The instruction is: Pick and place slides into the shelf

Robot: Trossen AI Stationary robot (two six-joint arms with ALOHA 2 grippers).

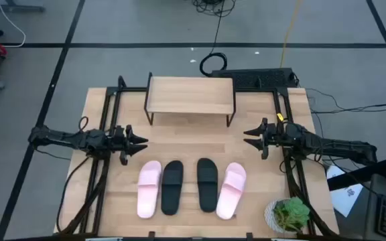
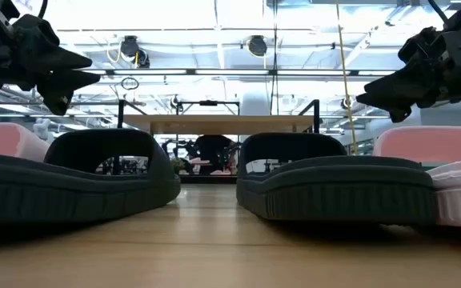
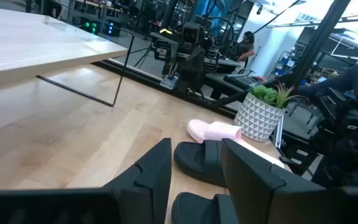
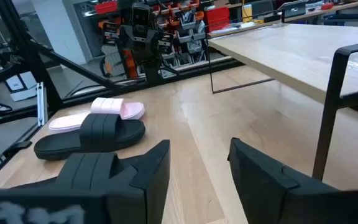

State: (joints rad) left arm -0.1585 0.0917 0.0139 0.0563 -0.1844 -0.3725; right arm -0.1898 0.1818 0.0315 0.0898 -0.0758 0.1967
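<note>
Four slides lie side by side on their soles near the table's near edge: a pink one (image 1: 149,188), two black ones (image 1: 172,187) (image 1: 207,184), and a pink one (image 1: 232,189). The shelf (image 1: 190,96) stands on its thin black legs toward the far edge, its board bare. My left gripper (image 1: 141,144) hovers open at the table's left side, above and left of the slides. My right gripper (image 1: 249,136) hovers open at the right side. In the left wrist view the black slides (image 3: 205,163) lie just beyond my fingers. In the right wrist view a black slide (image 4: 98,134) and a pink slide (image 4: 101,112) show.
A small green plant in a white patterned pot (image 1: 289,215) stands at the table's near right corner, close to the right pink slide. Black rails (image 1: 106,120) run along both table sides under the arms. Bare wood lies between the shelf and the slides.
</note>
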